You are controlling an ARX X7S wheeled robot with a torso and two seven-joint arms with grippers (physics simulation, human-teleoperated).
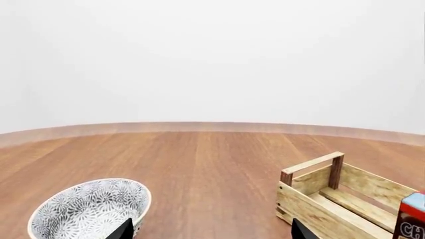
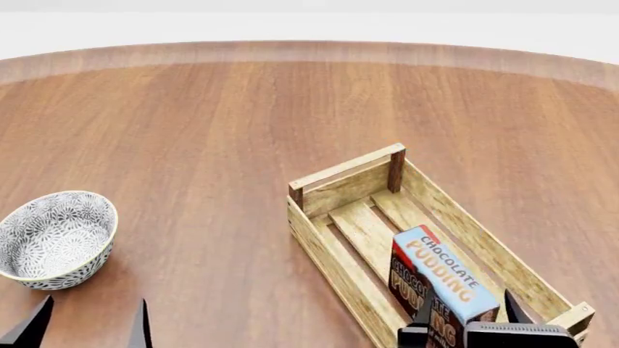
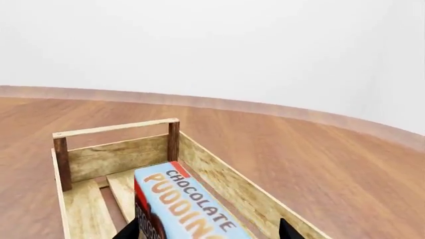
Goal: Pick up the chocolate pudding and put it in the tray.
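The pudding (image 2: 440, 279) is seen inside the tray (image 2: 334, 177), standing on edge over the slats at about 5 o'clock on the table (image 2: 242, 116), its blue face up. The right gripper (image 2: 462, 319) straddles the carton's near end, a finger on each side. Whether the fingers press the carton or have let go cannot be told, since the contact is cut off at the frame edge in both the head view and the right wrist view.

A topple is the likeliest fault: the carton is tall and narrow, so it could be tipped against the tray wall if a finger drags it on retreat. A snag of a finger on the near plank is also possible.

Whether the carton's base rests on the slats is hidden.

The left gripper (image 2: 87, 322) is held open at 7 o'clock, empty, just beside the bowl (image 2: 56, 235); only its fingertips show.
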